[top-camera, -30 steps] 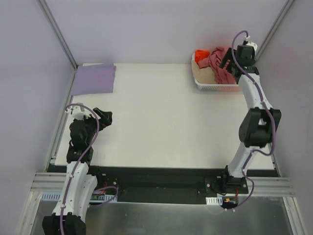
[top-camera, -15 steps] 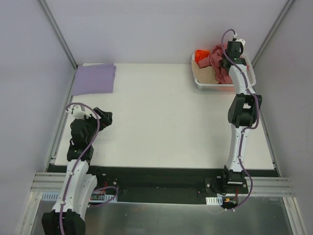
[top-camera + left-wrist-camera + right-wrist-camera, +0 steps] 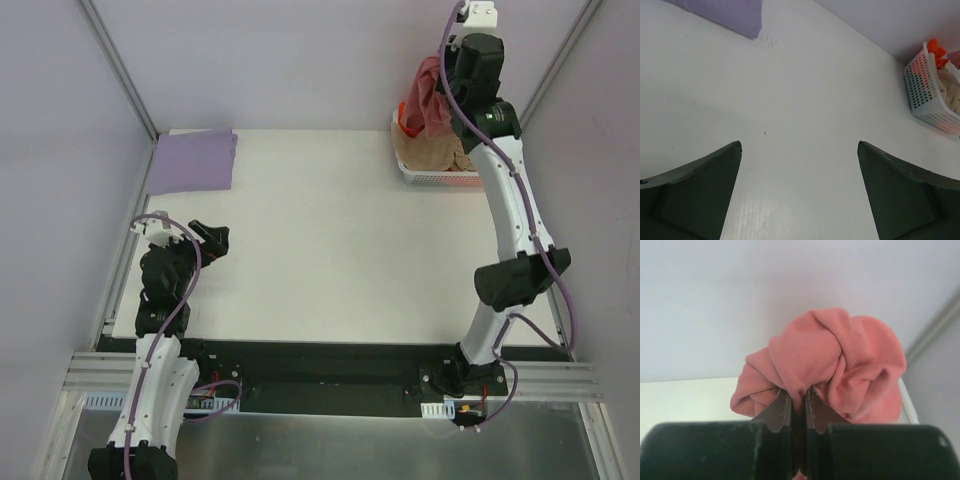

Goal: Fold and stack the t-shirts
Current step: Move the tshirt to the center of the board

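Step in hand, pick-up: right claw point(image 3: 798, 395) pinched shut on the bunched rose-red t-shirt point(image 3: 840, 360), hanging over the basket point(image 3: 425, 178) at the worktop's point(image 3: 330, 240) 1 o'clock; left claw point(image 3: 800, 145) gapes empty at 8 o'clock; next move calls for carrying it to centre and spreading it flat.

Top looks down; left wrist shares basket point(image 3: 430, 178) point(image 3: 925, 90); right (very close) perhaps faces wall point(image 3: 740, 290).

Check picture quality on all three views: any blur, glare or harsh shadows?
Top external: even soft light, sharp, faint shadows on the table, mild sheen on the metal sheet in front. Left wrist: left gripper dark and soft-edged up close, basket crisp. Right wrist: rose-red t-shirt clear, right gripper slightly blurred at the bottom edge.
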